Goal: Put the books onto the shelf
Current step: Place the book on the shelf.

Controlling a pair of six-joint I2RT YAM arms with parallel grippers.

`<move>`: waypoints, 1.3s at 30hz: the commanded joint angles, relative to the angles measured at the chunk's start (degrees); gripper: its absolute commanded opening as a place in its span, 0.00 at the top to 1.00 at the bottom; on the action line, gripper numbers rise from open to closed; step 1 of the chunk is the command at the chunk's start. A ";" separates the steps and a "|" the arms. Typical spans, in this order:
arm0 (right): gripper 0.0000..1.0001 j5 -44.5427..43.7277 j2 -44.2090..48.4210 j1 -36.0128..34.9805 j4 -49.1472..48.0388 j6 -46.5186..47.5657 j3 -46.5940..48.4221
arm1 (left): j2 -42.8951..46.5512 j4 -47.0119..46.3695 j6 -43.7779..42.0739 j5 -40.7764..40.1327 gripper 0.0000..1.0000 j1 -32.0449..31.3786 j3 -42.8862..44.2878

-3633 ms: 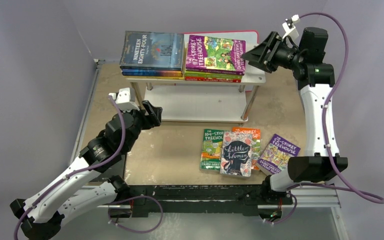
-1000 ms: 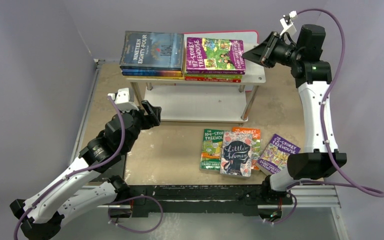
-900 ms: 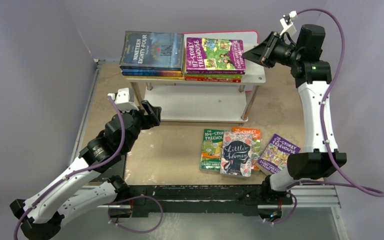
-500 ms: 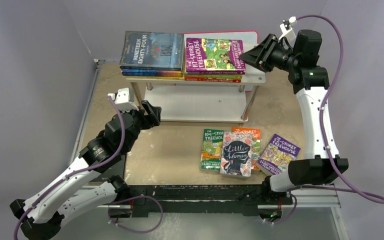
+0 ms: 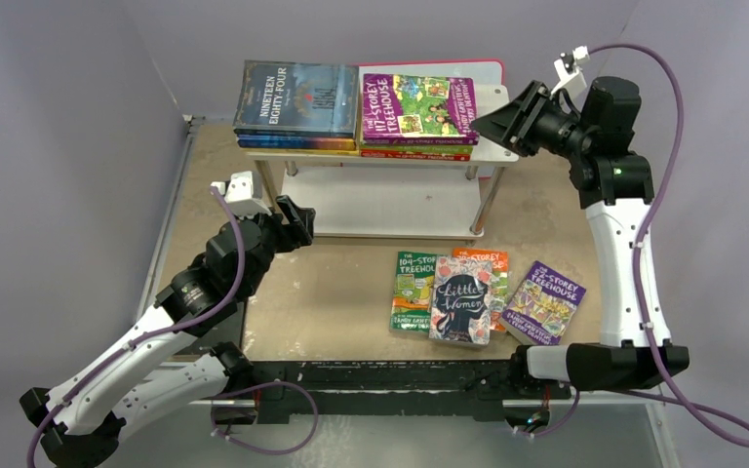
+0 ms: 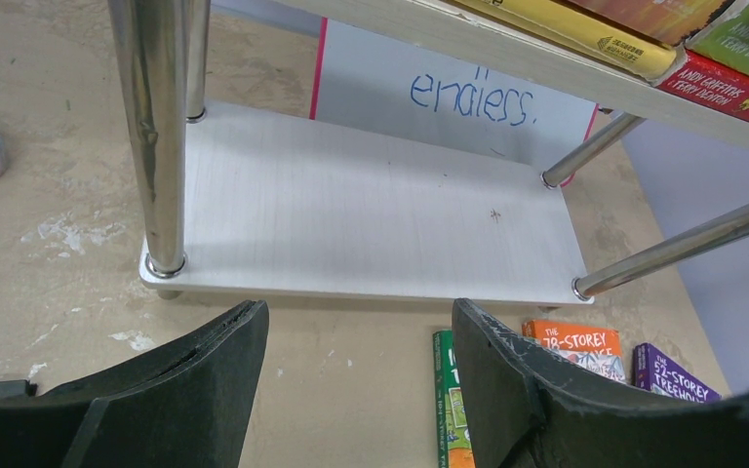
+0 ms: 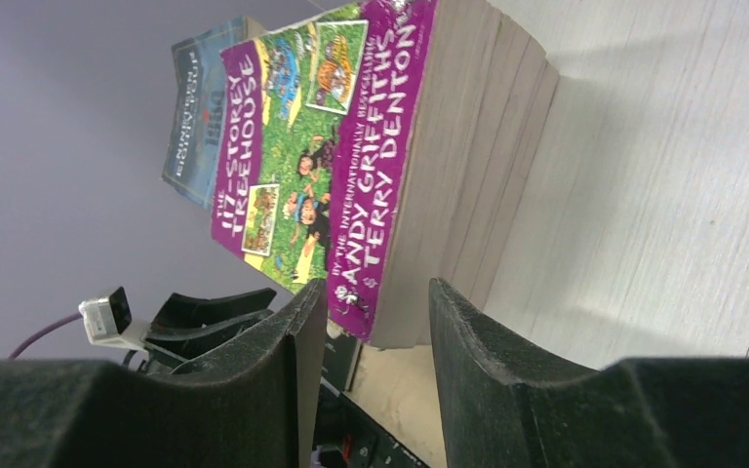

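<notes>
Most of the books already lie flat in two stacks on the top tier of the shelf, at 12 o'clock on the table. "Nineteen Eighty-Four" caps the left stack and "117-Storey Treehouse" the right, set side by side so one board carries both. Four remain on the table around 5 o'clock: "104-Storey", "Little Women" lying over it and over an orange Treehouse title, and "52-Storey Treehouse" just beside. The right gripper sits at 3 o'clock of the Treehouse stack, level with its page edges. Its jaws are parted and hold nothing, which reads as letting go of that stack or squaring it up. The left gripper hangs low at the shelf's 8 o'clock corner, spread wide and empty, facing the lower tier, probably parked out of the way.
</notes>
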State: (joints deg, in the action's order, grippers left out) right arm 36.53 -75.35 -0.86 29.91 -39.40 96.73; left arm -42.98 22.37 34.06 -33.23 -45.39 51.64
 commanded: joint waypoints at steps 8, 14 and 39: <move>0.78 5.42 0.86 -0.35 -4.39 -1.28 -3.72 | 0.11 -1.68 0.99 -0.13 0.32 0.12 -0.40; 0.77 7.47 1.28 -0.30 -5.59 -2.99 -4.81 | -0.08 -1.72 1.09 -0.02 0.32 0.12 -0.53; 0.54 1.41 4.90 -0.30 -8.05 1.99 -5.00 | -23.59 -25.49 2.34 16.88 0.78 0.13 22.57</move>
State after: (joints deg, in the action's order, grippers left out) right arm 38.09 -72.47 -0.86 25.56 -39.16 91.48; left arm -64.07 2.11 35.55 -19.55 -45.39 70.35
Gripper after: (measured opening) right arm 0.461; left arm 0.246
